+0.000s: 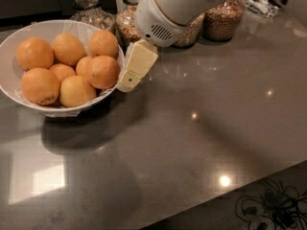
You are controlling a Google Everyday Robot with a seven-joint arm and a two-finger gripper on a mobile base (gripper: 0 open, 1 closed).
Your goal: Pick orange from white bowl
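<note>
**At the bowl's right rim**

My gripper [128, 79] hangs tilted down and to the left, its tip just beside the right edge of the white bowl [43, 27]. Whether it touches the crinkled liner there, I cannot tell. My jaws stand open, and no fruit shows in them. The orange [103, 72] lies in the bowl on the right side of the pile, closest to my tip, resting against a paler yellowish orange [76, 91]. Further left sits an orange with a dark bruise [40, 85]. Behind my white wrist housing [168, 8], glass jars of grain [223, 18] stand on the grey countertop [192, 143].
</note>
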